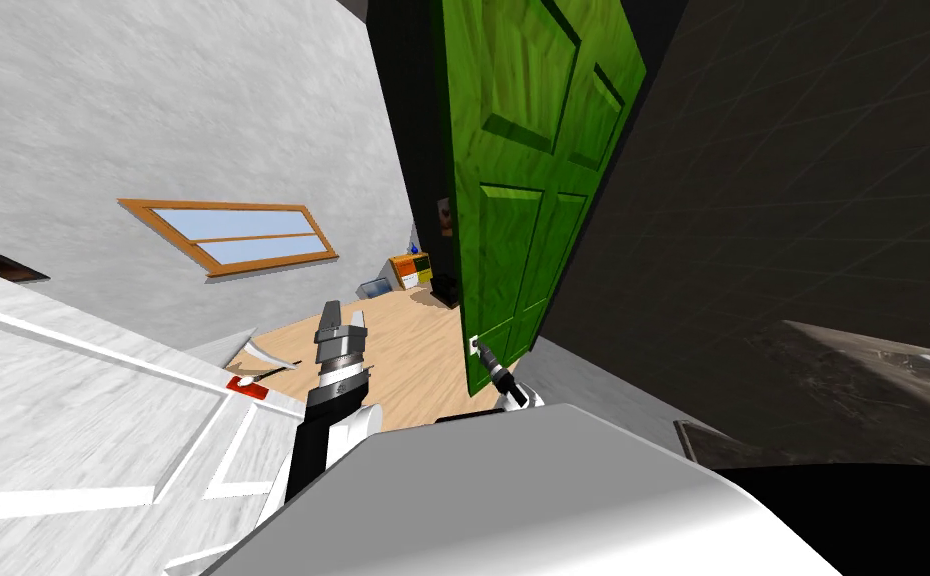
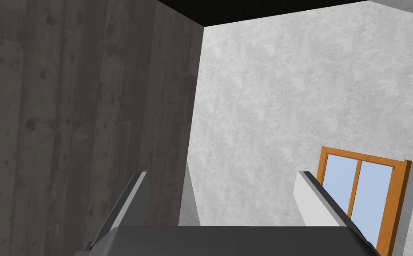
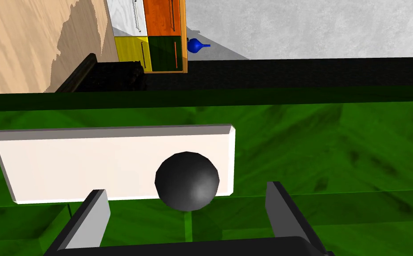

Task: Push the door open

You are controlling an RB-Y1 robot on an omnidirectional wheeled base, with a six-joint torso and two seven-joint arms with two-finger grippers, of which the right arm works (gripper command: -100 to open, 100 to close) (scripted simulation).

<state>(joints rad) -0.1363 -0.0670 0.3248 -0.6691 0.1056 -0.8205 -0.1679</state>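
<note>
The green panelled door (image 1: 528, 150) stands ajar ahead, slightly right. The right gripper (image 3: 185, 192) is at its near face, fingers wide apart and empty. Its wrist view shows a dark knob (image 3: 187, 180) on a white plate (image 3: 90, 164) between them, perhaps untouched. The left gripper (image 1: 341, 335), further left, is likewise spread and empty.

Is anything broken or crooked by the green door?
Nothing stands out. The green door looks slanted, but the whole head view slants with it. Its white plate and dark knob sit straight before my open right pincer.
</note>
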